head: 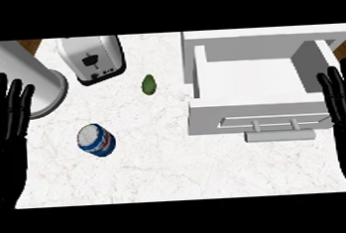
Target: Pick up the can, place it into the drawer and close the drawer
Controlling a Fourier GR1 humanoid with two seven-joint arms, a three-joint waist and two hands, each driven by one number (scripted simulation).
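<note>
Can [97, 140] lies tipped, lower left of surface [179, 173], untouched | drawer [251, 79] open, upper right | left hand [7, 112], right hand [342, 97] rest open at frame edges | can likely light, rigid, slick: grasp round its middle

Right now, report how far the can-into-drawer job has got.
Done: only that the white drawer already stands pulled open, its handle toward the robot. In hand: nothing; the black left hand and black right hand rest open at the view's edges. Left: the blue and white can lies on the marble counter, so picking, placing and closing all remain.
</note>
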